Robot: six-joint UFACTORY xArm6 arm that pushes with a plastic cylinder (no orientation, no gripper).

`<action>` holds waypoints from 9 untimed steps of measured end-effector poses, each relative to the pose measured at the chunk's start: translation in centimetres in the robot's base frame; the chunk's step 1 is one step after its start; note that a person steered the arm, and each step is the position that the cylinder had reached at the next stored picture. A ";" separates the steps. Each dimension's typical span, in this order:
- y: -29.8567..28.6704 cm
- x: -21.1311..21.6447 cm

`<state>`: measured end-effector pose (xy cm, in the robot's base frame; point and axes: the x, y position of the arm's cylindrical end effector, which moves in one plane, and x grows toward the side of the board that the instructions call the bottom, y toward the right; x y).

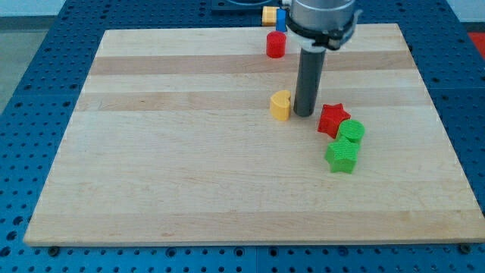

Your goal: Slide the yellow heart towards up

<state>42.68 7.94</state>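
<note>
The yellow heart [280,105] lies on the wooden board [189,152], a little right of centre and in the upper half. My tip [304,114] rests on the board just to the right of the heart, close beside it, between the heart and the red star [332,120]. Whether the tip touches the heart I cannot tell.
A red cylinder [276,45] stands near the board's top edge, above the heart. A green cylinder [351,133] and a green star [342,156] sit below right of the red star. A yellow block [268,14] and a blue block [280,16] show at the top edge.
</note>
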 end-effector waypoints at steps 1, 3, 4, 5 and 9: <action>-4.3 1.4; -7.3 4.0; -4.5 3.2; -2.0 0.0; -3.9 -1.5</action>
<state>41.17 4.07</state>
